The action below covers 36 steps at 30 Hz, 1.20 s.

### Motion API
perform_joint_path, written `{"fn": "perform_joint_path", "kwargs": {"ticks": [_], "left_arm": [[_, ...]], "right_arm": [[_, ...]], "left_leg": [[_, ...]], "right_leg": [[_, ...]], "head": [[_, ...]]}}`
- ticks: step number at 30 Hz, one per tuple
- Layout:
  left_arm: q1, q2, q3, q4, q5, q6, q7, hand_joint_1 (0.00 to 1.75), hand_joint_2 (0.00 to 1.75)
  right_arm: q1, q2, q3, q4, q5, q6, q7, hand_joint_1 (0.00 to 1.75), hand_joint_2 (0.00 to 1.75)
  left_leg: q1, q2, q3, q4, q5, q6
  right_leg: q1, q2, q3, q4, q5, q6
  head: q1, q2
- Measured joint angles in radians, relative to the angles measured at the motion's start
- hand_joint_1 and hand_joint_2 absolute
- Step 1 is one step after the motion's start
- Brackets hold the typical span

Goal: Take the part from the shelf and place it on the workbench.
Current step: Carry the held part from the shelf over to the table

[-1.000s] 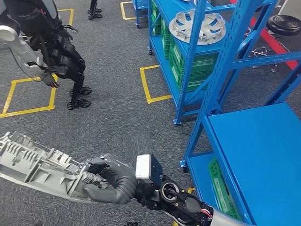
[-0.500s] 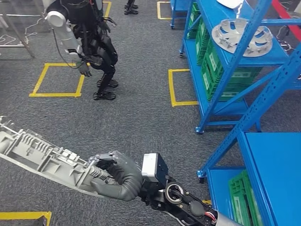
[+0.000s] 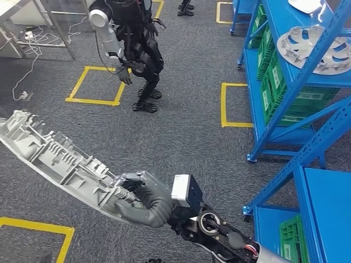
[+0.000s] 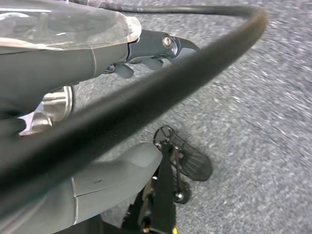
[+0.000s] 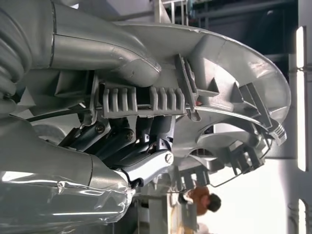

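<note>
One long grey moulded part [image 3: 62, 164] hangs in the air above the grey carpeted floor [image 3: 186, 126], carried at one end by the robot's right hand [image 3: 142, 200]. The part reaches away from that hand toward the robot's left and slightly upward, its far end well clear of the arm. The hand wraps it firmly: the thick grey thumb [image 5: 110, 53] lies over the ribbed inner face, and the darker fingers [image 5: 121, 141] curl in beneath, so the part sits clamped between them (the wrist view shows this closely). It is a slim, curved plastic piece, smooth along its outer edge and busy on the inside with ribs, tabs and small comb-like teeth, pale grey all over.

The left hand [image 4: 147, 48] hangs over the carpet with nothing in it; its dark fingers lie loosely bent, a little apart, and a black cable [image 4: 165, 83] crosses in front of it.

To the right stand blue metal shelves [image 3: 289, 93], holding green crates [image 3: 277, 82] and a silver wheel cover [image 3: 314, 46] on an upper level. Yellow tape squares [image 3: 95, 85] mark the floor, and another humanoid robot [image 3: 132, 44] in black stands crouched beside one of them. At the far left are the legs of a table [image 3: 54, 27] with white cables [image 3: 29, 55] trailing below.
</note>
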Motion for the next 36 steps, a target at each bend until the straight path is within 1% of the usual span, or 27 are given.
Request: {"fn": "perform_joint_path", "kwargs": {"ticks": [2,4,5,7,9,11,13,14,15,16,18,19,20,21,22,23,24,25,27,28,29,30,31,33,34,35,36], "left_arm": [[0.0,0.002,-0.003,0.0,0.002,0.003,0.001,0.0,1.75],[-0.002,0.004,-0.003,0.0,0.004,0.008,0.006,0.0,1.75],[-0.003,0.004,-0.004,0.0,0.004,0.01,0.009,0.0,1.75],[-0.001,0.004,-0.004,0.0,0.007,0.014,0.013,0.0,1.75],[0.0,0.003,-0.004,0.0,0.011,0.021,0.016,0.0,1.75],[-0.002,0.002,-0.004,0.0,0.016,0.028,0.019,0.0,1.75],[-0.002,0.002,-0.004,0.0,0.02,0.032,0.021,0.0,1.75],[-0.002,0.001,-0.004,0.0,0.021,0.033,0.022,0.0,1.75],[-0.002,0.001,-0.004,0.0,0.021,0.033,0.022,0.0,1.75],[-0.002,0.0,-0.004,0.0,0.021,0.033,0.023,0.0,1.75],[-0.003,-0.002,-0.004,0.0,0.022,0.034,0.023,0.0,1.75],[-0.004,-0.003,-0.004,0.0,0.023,0.036,0.023,0.0,1.75],[-0.004,-0.004,-0.004,0.0,0.025,0.039,0.023,0.0,1.75],[-0.004,-0.005,-0.004,0.0,0.028,0.042,0.023,0.0,1.75],[-0.002,-0.004,-0.004,0.0,0.033,0.046,0.023,0.0,1.75],[0.001,-0.005,-0.004,0.0,0.037,0.048,0.023,0.0,1.75],[0.001,-0.005,-0.004,0.001,0.04,0.051,0.023,0.0,1.75],[0.0,-0.005,-0.004,0.001,0.041,0.053,0.023,0.0,1.75],[-0.005,-0.006,-0.004,0.001,0.043,0.056,0.025,0.0,1.75],[-0.007,-0.006,-0.004,0.001,0.044,0.057,0.026,0.0,1.75],[-0.006,-0.007,-0.004,0.001,0.045,0.058,0.026,0.0,1.75],[-0.005,-0.008,-0.004,0.001,0.046,0.059,0.026,0.0,1.75],[-0.005,-0.009,-0.004,0.001,0.047,0.059,0.027,0.0,1.75],[-0.005,-0.008,-0.004,0.001,0.047,0.059,0.026,0.0,1.75],[-0.005,-0.007,-0.004,0.001,0.047,0.059,0.025,0.0,1.75],[-0.005,-0.007,-0.004,0.001,0.047,0.059,0.025,0.0,1.75],[-0.005,-0.007,-0.004,0.001,0.046,0.058,0.024,0.0,1.75]], "right_arm": [[0.0,-0.002,0.0,-0.002,-0.005,-0.003,0.002,1.71,1.75],[-0.001,-0.002,0.001,-0.004,-0.01,-0.001,0.003,1.71,1.75],[-0.002,-0.002,0.001,-0.005,-0.012,0.001,0.002,1.71,1.75],[-0.005,-0.002,0.003,-0.007,-0.015,0.005,0.001,1.71,1.75],[-0.008,-0.002,0.005,-0.009,-0.018,0.008,0.0,1.71,1.75],[-0.012,-0.002,0.006,-0.01,-0.021,0.011,-0.001,1.71,1.75],[-0.012,-0.003,0.007,-0.01,-0.022,0.012,-0.003,1.71,1.75],[-0.012,-0.004,0.007,-0.01,-0.023,0.012,-0.003,1.71,1.75],[-0.012,-0.004,0.008,-0.01,-0.023,0.013,-0.003,1.71,1.75],[-0.013,-0.005,0.008,-0.01,-0.023,0.013,-0.003,1.71,1.75],[-0.015,-0.005,0.008,-0.01,-0.023,0.014,-0.004,1.71,1.75],[-0.016,-0.005,0.008,-0.01,-0.025,0.016,-0.006,1.71,1.75],[-0.018,-0.005,0.008,-0.01,-0.027,0.02,-0.007,1.71,1.75],[-0.02,-0.005,0.008,-0.01,-0.03,0.025,-0.01,1.71,1.75],[-0.022,-0.005,0.009,-0.01,-0.032,0.031,-0.012,1.71,1.75],[-0.024,-0.004,0.011,-0.009,-0.033,0.036,-0.014,1.71,1.75],[-0.026,-0.003,0.012,-0.008,-0.035,0.04,-0.016,1.71,1.75],[-0.028,-0.002,0.014,-0.006,-0.036,0.043,-0.018,1.71,1.75],[-0.031,-0.001,0.017,-0.002,-0.037,0.048,-0.022,1.71,1.75],[-0.032,-0.001,0.019,0.0,-0.037,0.05,-0.023,1.71,1.75],[-0.032,-0.001,0.021,0.003,-0.038,0.05,-0.024,1.71,1.75],[-0.032,-0.001,0.022,0.005,-0.038,0.05,-0.025,1.71,1.75],[-0.032,-0.001,0.024,0.007,-0.038,0.05,-0.025,1.71,1.75],[-0.031,0.001,0.025,0.009,-0.037,0.05,-0.025,1.71,1.75],[-0.031,0.001,0.025,0.009,-0.037,0.049,-0.025,1.71,1.75],[-0.031,0.002,0.025,0.009,-0.036,0.049,-0.025,1.71,1.75],[-0.031,0.003,0.025,0.009,-0.034,0.049,-0.025,1.71,1.75]], "left_leg": [[0.005,0.029,0.073,-0.141,0.064,-0.005],[0.003,0.055,0.126,-0.242,0.098,0.003],[0.001,0.058,0.131,-0.254,0.099,0.012],[-0.001,0.038,0.128,-0.249,0.098,0.029],[0.003,0.021,0.129,-0.25,0.099,0.042],[0.005,0.005,0.129,-0.251,0.1,0.052],[0.002,-0.015,0.127,-0.25,0.101,0.055],[0.001,-0.027,0.127,-0.25,0.101,0.056],[0.0,-0.04,0.128,-0.25,0.101,0.056],[0.0,-0.054,0.13,-0.25,0.101,0.056],[-0.001,-0.079,0.132,-0.249,0.101,0.054],[-0.001,-0.09,0.129,-0.249,0.103,0.05],[0.001,-0.101,0.124,-0.249,0.105,0.045],[0.002,-0.111,0.118,-0.249,0.109,0.038],[0.003,-0.123,0.114,-0.252,0.114,0.03],[0.004,-0.121,0.11,-0.251,0.115,0.024],[0.001,-0.104,0.103,-0.239,0.107,0.02],[-0.002,-0.079,0.087,-0.207,0.087,0.018],[-0.004,-0.024,0.025,-0.082,0.023,0.014],[-0.003,-0.014,-0.008,-0.016,-0.003,0.012],[-0.003,-0.008,-0.027,0.026,-0.014,0.009],[-0.002,-0.005,-0.028,0.03,-0.006,0.008],[-0.001,0.001,-0.007,-0.007,0.018,0.006],[-0.003,0.031,0.074,-0.151,0.078,0.008],[-0.005,0.043,0.105,-0.209,0.098,0.013],[-0.007,0.051,0.122,-0.243,0.106,0.019],[-0.01,0.05,0.125,-0.251,0.105,0.026]], "right_leg": [[0.0,-0.021,0.0,0.01,-0.009,0.008],[0.004,-0.035,-0.002,0.024,-0.021,0.021],[0.008,-0.042,-0.001,0.028,-0.026,0.027],[0.009,-0.052,0.003,0.031,-0.032,0.036],[0.005,-0.024,-0.007,0.06,-0.059,0.047],[0.001,0.022,-0.055,0.172,-0.124,0.054],[0.0,0.038,-0.12,0.319,-0.184,0.054],[0.0,0.04,-0.138,0.356,-0.19,0.052],[0.0,0.042,-0.137,0.352,-0.175,0.049],[0.0,0.047,-0.117,0.305,-0.14,0.045],[0.0,0.089,-0.053,0.157,-0.061,0.034],[0.0,0.111,-0.028,0.098,-0.039,0.03],[0.0,0.126,-0.013,0.064,-0.031,0.026],[0.001,0.127,-0.007,0.053,-0.035,0.025],[0.001,0.116,-0.004,0.046,-0.034,0.023],[-0.001,0.103,0.001,0.04,-0.031,0.02],[-0.004,0.09,0.003,0.032,-0.027,0.017],[-0.006,0.076,0.005,0.024,-0.022,0.013],[-0.004,0.047,0.005,0.019,-0.018,0.008],[-0.003,0.032,0.004,0.019,-0.019,0.006],[-0.001,0.017,0.003,0.02,-0.02,0.006],[-0.001,0.003,0.002,0.02,-0.02,0.006],[0.0,-0.009,0.002,0.021,-0.022,0.007],[0.002,-0.031,0.003,0.024,-0.027,0.012],[0.005,-0.039,0.003,0.027,-0.03,0.017],[0.007,-0.045,0.003,0.029,-0.033,0.022],[0.011,-0.051,0.004,0.03,-0.035,0.026]], "head": [[-0.008,0.0],[-0.016,0.0],[-0.016,0.0],[-0.011,0.0],[-0.004,0.0],[0.008,0.0],[0.019,0.0],[0.023,0.0],[0.025,0.0],[0.028,0.0],[0.035,0.0],[0.038,0.0],[0.041,0.0],[0.042,0.0],[0.043,0.0],[0.043,0.0],[0.039,0.0],[0.032,0.0],[0.014,0.0],[0.008,0.0],[0.003,0.0],[0.0,0.0],[-0.005,0.0],[-0.014,0.0],[-0.017,0.0],[-0.019,0.0],[-0.018,0.0]]}}
